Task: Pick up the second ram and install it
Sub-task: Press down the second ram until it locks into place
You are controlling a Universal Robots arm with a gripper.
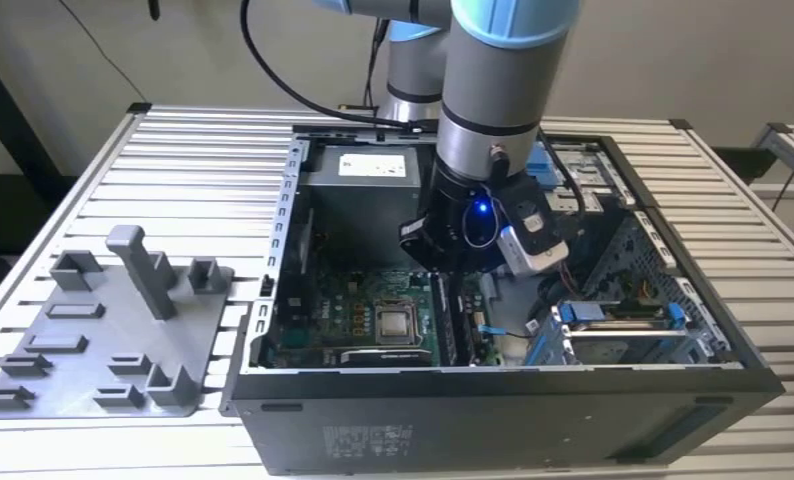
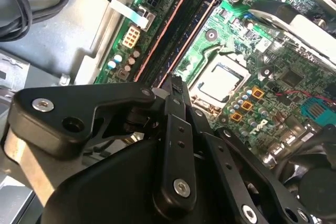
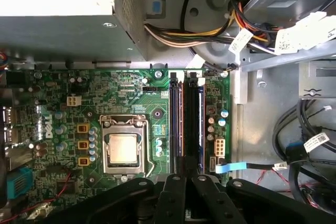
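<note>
The arm reaches down into the open case point(image 1: 717, 350) on the slatted bench point(image 1: 184, 170), with the hand point(image 1: 440, 262) low over the board point(image 3: 131, 90), just above the memory slots point(image 3: 185, 124). In both wrist views the black fingers point(image 2: 176, 95) come together at one end of the slots; whether they pinch anything I cannot tell. A long dark ram point(image 3: 193, 124) stands seated in the slots, parallel to its neighbour, beside the silver chip point(image 3: 124, 148). The slots lie between the chip socket and a row of connectors near the board's edge, so room on either side is narrow. The power supply point(image 1: 370, 165) walls the far end. A grey tray point(image 1: 104, 330) with an upright post point(image 1: 141, 270) sits on the bench, well apart on the exterior view's left.
</note>
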